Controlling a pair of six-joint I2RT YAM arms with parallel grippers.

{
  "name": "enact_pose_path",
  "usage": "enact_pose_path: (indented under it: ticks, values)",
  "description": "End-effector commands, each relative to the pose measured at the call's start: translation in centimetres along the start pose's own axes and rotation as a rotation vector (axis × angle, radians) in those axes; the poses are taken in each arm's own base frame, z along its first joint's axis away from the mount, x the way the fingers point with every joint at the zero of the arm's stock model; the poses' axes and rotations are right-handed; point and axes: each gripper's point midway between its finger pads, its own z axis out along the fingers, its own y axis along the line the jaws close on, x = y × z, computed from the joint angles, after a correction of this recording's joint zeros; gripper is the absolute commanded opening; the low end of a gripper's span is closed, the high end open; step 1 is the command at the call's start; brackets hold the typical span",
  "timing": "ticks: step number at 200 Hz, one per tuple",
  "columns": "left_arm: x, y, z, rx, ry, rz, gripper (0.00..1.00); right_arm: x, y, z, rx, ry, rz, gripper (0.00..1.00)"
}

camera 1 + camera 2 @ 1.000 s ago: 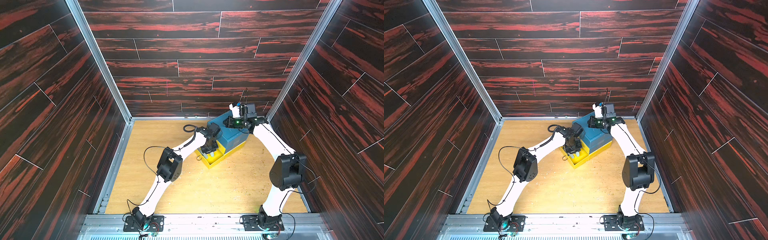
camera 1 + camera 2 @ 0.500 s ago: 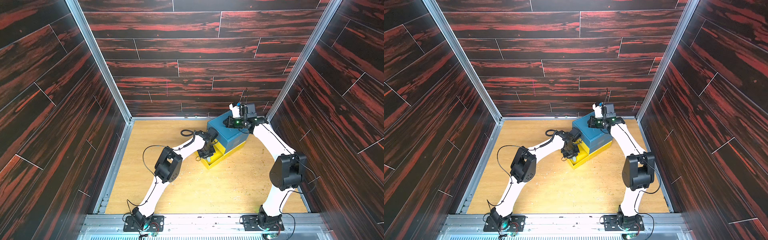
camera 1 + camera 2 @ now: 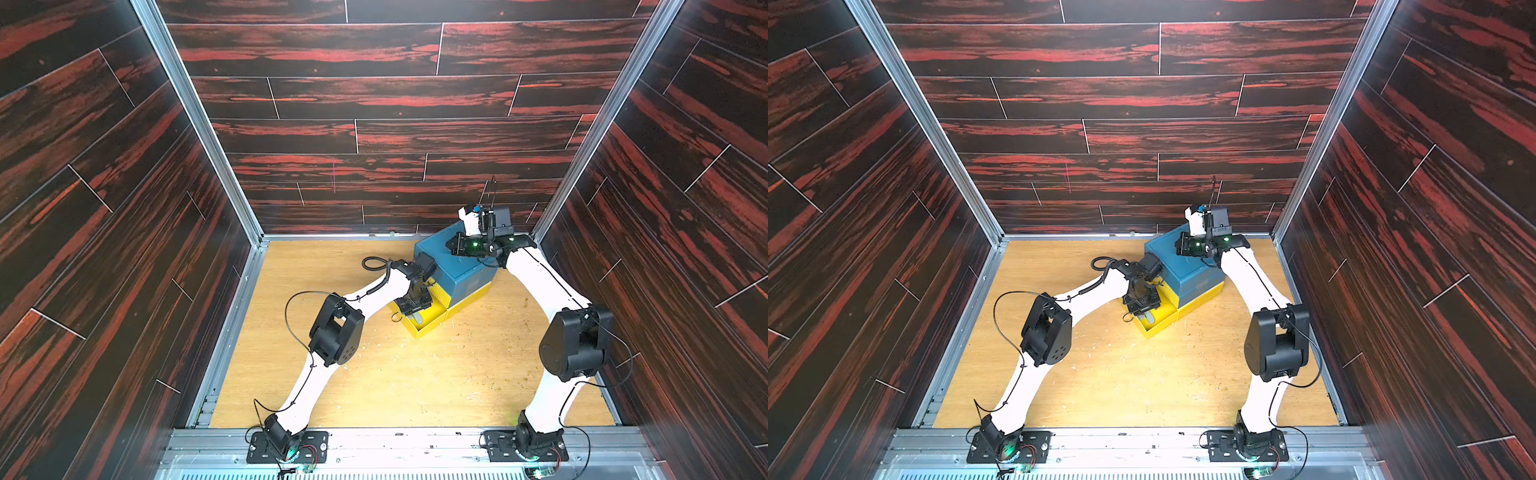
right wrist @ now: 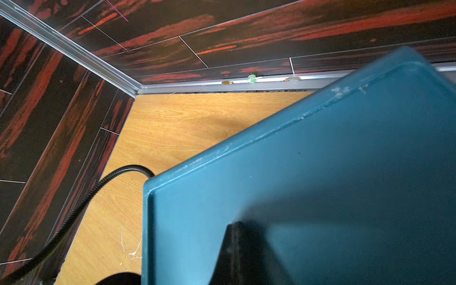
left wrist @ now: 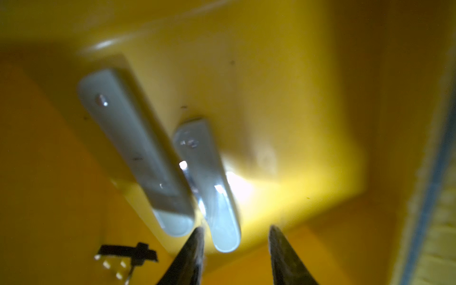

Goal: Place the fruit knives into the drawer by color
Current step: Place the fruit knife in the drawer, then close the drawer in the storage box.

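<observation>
The left arm [image 3: 332, 328] is stretched in from the left of the blue cabinet [image 3: 453, 266], which stands on the wooden surface [image 3: 374, 374] close to the back wall. The arm's wrist is bent down over the yellow drawer [image 3: 430, 330], which is pulled out from the bottom of the cabinet's front. The left fingers [image 5: 192, 259] are held apart inside this drawer, and nothing is clamped between them.

Two fruit knives are seen on the drawer's floor in the left wrist view, both folded, pale and greyish, lying close side by side. The first knife [image 5: 133, 148] is laid with its rounded end just outside one fingertip. The second knife [image 5: 207, 177] is laid with its rounded end in the gap between the fingertips, just beside that same fingertip; whether it is touched cannot be told. In both top views only a pale sliver of a knife is made out in the drawer, below the wrist.

A black cable [image 4: 98, 187] is looped over the surface just left of the cabinet.

Further right, the right arm [image 3: 540, 282] is brought in from the cabinet's right side, with its wrist held over the cabinet's top. The right fingers [image 4: 237, 251] are seen as one dark blurred wedge over the blue top. They are closed together with nothing between them.
</observation>
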Motion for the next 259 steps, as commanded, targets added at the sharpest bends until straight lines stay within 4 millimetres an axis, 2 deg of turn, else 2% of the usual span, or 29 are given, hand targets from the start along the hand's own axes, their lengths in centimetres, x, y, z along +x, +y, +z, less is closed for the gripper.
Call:
enact_pose_path:
  ticks: [1, 25, 83, 116, 137, 161, 174, 179, 183, 203, 243, 245, 251, 259]
  values:
    - [-1.0, -1.1, -2.6, 0.039, -0.047, 0.009, 0.48, 15.7, -7.2, 2.2, 0.248, 0.519, 0.194, 0.0]
    - [-1.6, -1.9, -4.5, 0.072, -0.09, 0.021, 0.48, 15.8, -7.2, 2.3, 0.249, 0.522, 0.195, 0.0]
    - [-3.3, -3.1, -12.3, 0.118, -0.233, 0.06, 0.48, 16.0, -7.4, 2.3, 0.254, 0.52, 0.2, 0.0]
    - [-3.1, -2.3, -16.3, 0.138, -0.297, 0.072, 0.48, 16.2, -7.5, 2.2, 0.262, 0.52, 0.199, 0.0]
    - [-2.5, -1.0, -17.8, 0.161, -0.323, 0.061, 0.47, 16.2, -7.7, 2.1, 0.271, 0.518, 0.198, 0.0]
    - [-1.7, 1.4, -18.0, 0.171, -0.347, 0.03, 0.47, 16.3, -7.8, 2.1, 0.278, 0.52, 0.196, 0.0]
    - [-1.1, 3.0, -17.4, 0.166, -0.351, 0.015, 0.46, 16.3, -7.8, 2.1, 0.28, 0.52, 0.196, 0.0]
    - [-0.8, 3.6, -16.5, 0.153, -0.341, 0.009, 0.46, 16.4, -7.9, 2.1, 0.279, 0.521, 0.197, 0.0]
    - [-0.7, 3.9, -17.2, 0.169, -0.35, 0.001, 0.46, 16.4, -7.8, 2.1, 0.279, 0.52, 0.196, 0.0]
    - [0.4, 5.3, -15.8, 0.17, -0.315, -0.02, 0.43, 16.3, -7.8, 2.2, 0.277, 0.519, 0.196, 0.0]
    - [1.9, 6.7, -11.4, 0.181, -0.194, -0.082, 0.06, 16.3, -7.8, 2.0, 0.285, 0.521, 0.191, 0.0]
    - [1.6, 6.4, -11.4, 0.201, -0.202, -0.085, 0.04, 16.2, -7.9, 2.0, 0.285, 0.518, 0.191, 0.0]
    - [1.6, 6.4, -10.7, 0.212, -0.196, -0.098, 0.0, 16.3, -7.9, 1.9, 0.287, 0.52, 0.192, 0.0]
    - [1.7, 6.6, -9.8, 0.218, -0.181, -0.117, 0.0, 16.2, -7.9, 1.9, 0.287, 0.518, 0.19, 0.0]
